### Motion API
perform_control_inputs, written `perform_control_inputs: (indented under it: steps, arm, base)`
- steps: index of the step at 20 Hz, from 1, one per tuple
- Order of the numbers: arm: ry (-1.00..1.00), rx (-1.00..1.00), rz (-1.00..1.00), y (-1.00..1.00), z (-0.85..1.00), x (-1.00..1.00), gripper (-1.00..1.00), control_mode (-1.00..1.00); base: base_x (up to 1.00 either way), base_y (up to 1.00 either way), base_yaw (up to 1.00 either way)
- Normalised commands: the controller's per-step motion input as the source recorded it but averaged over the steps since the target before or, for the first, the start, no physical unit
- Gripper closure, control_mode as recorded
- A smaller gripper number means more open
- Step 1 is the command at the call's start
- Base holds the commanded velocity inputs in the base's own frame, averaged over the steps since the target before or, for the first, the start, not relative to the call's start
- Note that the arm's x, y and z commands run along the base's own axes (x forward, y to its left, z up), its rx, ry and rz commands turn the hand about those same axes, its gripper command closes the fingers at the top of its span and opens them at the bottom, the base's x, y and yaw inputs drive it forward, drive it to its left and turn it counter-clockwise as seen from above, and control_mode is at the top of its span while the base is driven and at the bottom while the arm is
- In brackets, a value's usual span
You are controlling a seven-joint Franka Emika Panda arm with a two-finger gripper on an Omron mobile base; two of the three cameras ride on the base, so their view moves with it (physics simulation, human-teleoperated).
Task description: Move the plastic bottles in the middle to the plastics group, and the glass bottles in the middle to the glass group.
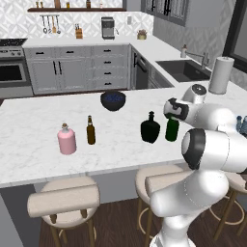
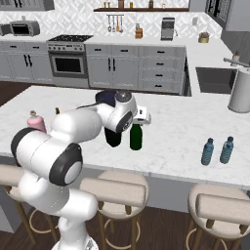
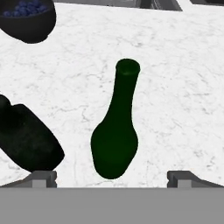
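**Open gripper above the green bottle**

At the bottom of the hand view the gripper (image 3: 112, 177) stands fully open, holding nothing. The dark-green wine bottle (image 3: 115, 131) stands upright at centre frame, between the fingertips' lines. The squat black bottle (image 3: 26, 138) sits at lower left, just beside it. Farther off, a dark bowl (image 3: 28, 19) occupies the upper left corner on the marble counter (image 3: 183, 87).

In the right base view, two pale-blue bottles (image 2: 207, 152) stand at right.

We see the dark-green wine bottle (image 3: 114, 140) upright on the white marble table (image 1: 34, 130), the squat black bottle (image 1: 150, 129) just beside it. The pink bottle (image 1: 66, 140) and slim brown bottle (image 1: 90, 130) stand together farther along; two pale-blue bottles (image 2: 217, 151) stand side by side, well apart from the others.
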Motion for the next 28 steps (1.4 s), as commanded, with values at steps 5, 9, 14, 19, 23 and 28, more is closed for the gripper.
perform_control_inputs:
  steps: [5,9,14,19,23,28]
  arm:
    - [0.01,0.0,0.0,0.0,-0.3,0.17,-1.0,-1.0]
    - [0.0,0.0,0.0,0.0,-0.11,0.2,-1.0,-1.0]
    - [0.0,0.0,0.0,-0.01,0.0,0.18,-1.0,-1.0]
    - [0.0,0.01,0.0,-0.03,0.0,0.09,-1.0,-1.0]
    - [0.0,0.02,0.0,-0.01,-0.06,0.09,-1.0,-1.0]
    - [0.0,0.0,0.0,0.0,-0.13,0.12,-1.0,-1.0]
  base:
    - [0.0,0.0,0.0]
    - [0.0,0.0,0.0]
    - [0.0,0.0,0.0]
    - [0.0,0.0,0.0]
    - [0.0,0.0,0.0]
    - [0.0,0.0,0.0]
